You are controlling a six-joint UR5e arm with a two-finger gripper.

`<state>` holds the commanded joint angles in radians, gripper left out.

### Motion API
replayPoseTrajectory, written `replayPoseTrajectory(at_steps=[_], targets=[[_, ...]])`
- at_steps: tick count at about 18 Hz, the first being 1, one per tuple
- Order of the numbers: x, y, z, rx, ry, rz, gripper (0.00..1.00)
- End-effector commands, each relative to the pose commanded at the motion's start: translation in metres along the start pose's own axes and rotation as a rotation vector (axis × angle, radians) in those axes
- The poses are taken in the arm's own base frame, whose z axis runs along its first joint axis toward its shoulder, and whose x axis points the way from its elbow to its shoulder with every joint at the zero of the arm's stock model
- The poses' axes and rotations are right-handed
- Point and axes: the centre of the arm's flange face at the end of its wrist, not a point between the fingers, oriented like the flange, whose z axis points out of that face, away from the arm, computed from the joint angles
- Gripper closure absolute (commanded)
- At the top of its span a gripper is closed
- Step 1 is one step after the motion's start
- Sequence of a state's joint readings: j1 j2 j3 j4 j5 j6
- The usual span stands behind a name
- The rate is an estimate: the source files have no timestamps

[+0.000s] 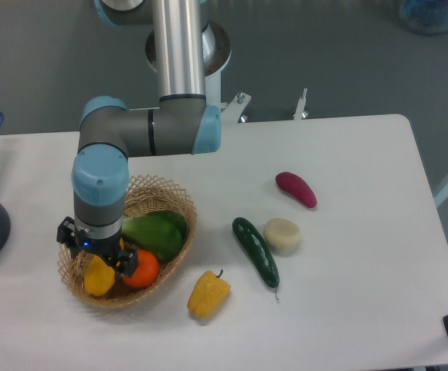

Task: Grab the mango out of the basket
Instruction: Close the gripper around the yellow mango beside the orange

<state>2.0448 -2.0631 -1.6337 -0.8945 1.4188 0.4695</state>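
Reaching down into the basket (179,202), the hand (100,261) sits over the mango (98,278), beside the orange (142,269); its grip is open.

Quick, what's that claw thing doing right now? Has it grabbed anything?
Gripper: down in the basket at the mango, with its fingers open, holding nothing.

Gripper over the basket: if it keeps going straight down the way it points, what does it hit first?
Most likely the mango, which lies directly under the gripper in the basket, with the orange just beside it. The fingers are open, but depth and contact are unclear.
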Motion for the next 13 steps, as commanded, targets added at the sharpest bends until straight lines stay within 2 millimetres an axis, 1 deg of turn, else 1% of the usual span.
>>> replayPoseTrajectory(at_steps=[2,4,9,13], targets=[[0.006,-0.002,0.003,0.009,-0.01,-0.012,0.0],[0.007,-0.001,0.007,0.004,-0.007,-0.011,0.0],[0.01,-0.001,0.017,-0.006,-0.003,-0.005,0.0],[0.009,-0.003,0.021,-0.012,-0.004,-0.001,0.0]])
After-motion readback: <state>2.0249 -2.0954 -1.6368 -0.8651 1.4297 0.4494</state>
